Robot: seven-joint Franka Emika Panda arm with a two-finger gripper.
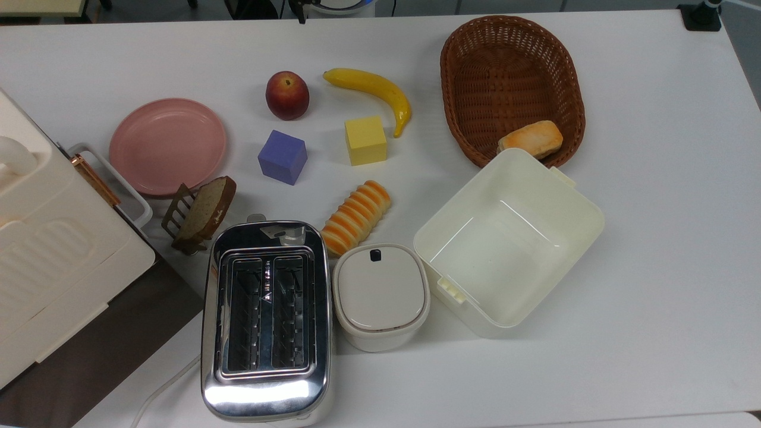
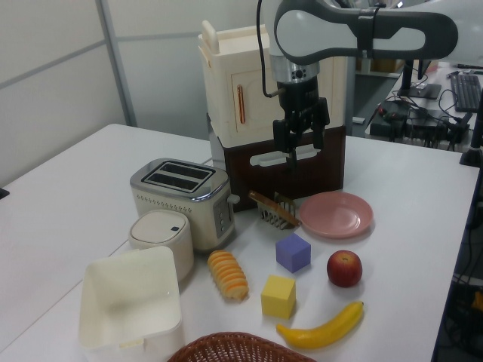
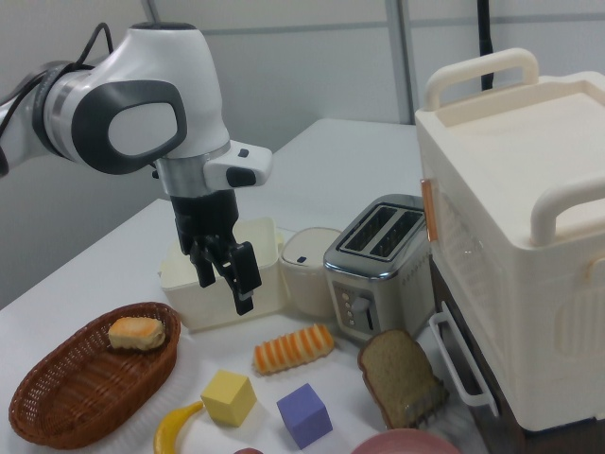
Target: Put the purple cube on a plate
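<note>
The purple cube (image 1: pixel 282 157) sits on the white table between the pink plate (image 1: pixel 167 145) and a yellow cube (image 1: pixel 365 139). The left view shows the purple cube (image 2: pixel 293 252) just in front of the plate (image 2: pixel 336 214). My gripper (image 2: pixel 303 148) hangs high above the table, nearer than the plate in the left view, open with nothing between its fingers. In the right view the gripper (image 3: pixel 225 288) is well above the purple cube (image 3: pixel 304 414) and to the right view's left of it. The plate (image 3: pixel 402 443) peeks in at the bottom edge.
A peach (image 1: pixel 287 95) and a banana (image 1: pixel 371 92) lie beyond the cubes. A wicker basket (image 1: pixel 511 56) holds a bun. A cream tub (image 1: pixel 508 238), lidded pot (image 1: pixel 380 294), toaster (image 1: pixel 266 318), striped roll (image 1: pixel 355 217), toast rack (image 1: pixel 199 214) and large cream appliance (image 1: pixel 53 255) crowd the near side.
</note>
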